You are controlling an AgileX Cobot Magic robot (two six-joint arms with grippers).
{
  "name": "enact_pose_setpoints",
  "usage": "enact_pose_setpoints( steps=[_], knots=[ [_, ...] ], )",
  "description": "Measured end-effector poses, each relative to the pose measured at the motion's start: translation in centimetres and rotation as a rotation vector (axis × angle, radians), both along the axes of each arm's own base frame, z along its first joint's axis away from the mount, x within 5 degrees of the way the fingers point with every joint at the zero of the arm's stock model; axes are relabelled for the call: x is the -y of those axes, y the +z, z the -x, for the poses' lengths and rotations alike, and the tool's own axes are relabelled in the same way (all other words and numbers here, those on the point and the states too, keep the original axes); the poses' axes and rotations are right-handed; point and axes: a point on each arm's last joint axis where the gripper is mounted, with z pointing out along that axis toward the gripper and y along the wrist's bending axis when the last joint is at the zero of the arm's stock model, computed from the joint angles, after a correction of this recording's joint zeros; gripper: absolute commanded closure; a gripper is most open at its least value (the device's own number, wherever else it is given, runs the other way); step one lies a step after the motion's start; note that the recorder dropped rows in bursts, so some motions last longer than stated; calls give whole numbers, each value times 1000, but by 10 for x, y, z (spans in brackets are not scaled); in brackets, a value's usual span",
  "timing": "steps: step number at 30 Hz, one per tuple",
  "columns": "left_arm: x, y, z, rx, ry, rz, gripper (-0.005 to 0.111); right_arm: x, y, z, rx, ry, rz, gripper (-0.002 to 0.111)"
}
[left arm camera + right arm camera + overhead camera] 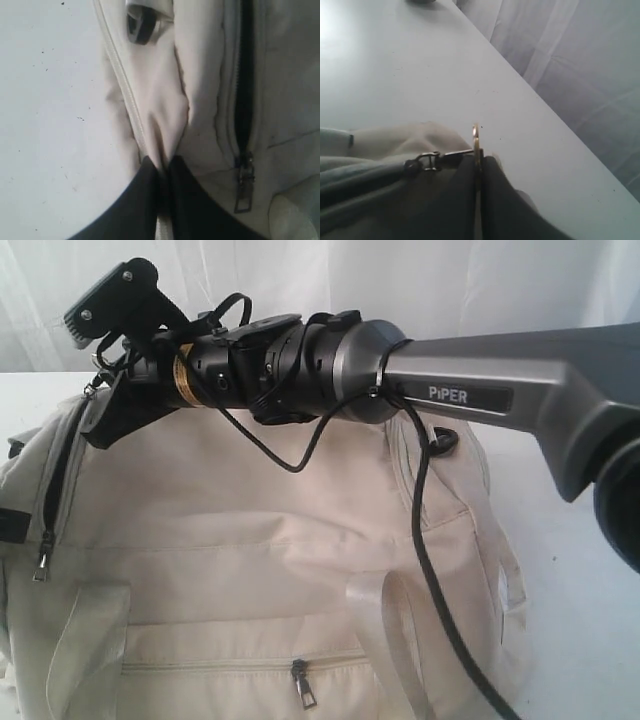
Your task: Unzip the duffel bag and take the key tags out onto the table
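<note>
The cream duffel bag (250,540) lies on the white table (590,620). My right arm reaches across the bag to its far left top corner. There the right gripper (479,160) is shut on a metal zipper pull (476,142), with the gripper (100,390) showing in the exterior view too. My left gripper (165,162) is shut on a fold of the bag's fabric (170,110), beside a zip gap with dark lining (244,75) and a hanging pull (244,187). The key tags are hidden.
The grey right arm (480,390) and its black cable (430,570) hang over the bag's top. Strap handles (385,630) and the front pocket zip pull (303,685) face the camera. A white curtain (580,60) stands behind the table's edge.
</note>
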Motion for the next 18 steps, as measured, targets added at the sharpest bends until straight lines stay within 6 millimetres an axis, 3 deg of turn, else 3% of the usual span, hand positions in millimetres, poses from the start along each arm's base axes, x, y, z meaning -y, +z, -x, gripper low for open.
enact_pose_setpoints(
  steps=[9, 18],
  knots=[
    [0, 0, 0, 4, -14, -10, 107, 4, -18, -30, -11, -42, 8, 108],
    [0, 1, -1, 13, -15, -5, 107, 12, -19, -49, -37, -107, -19, 108]
  ],
)
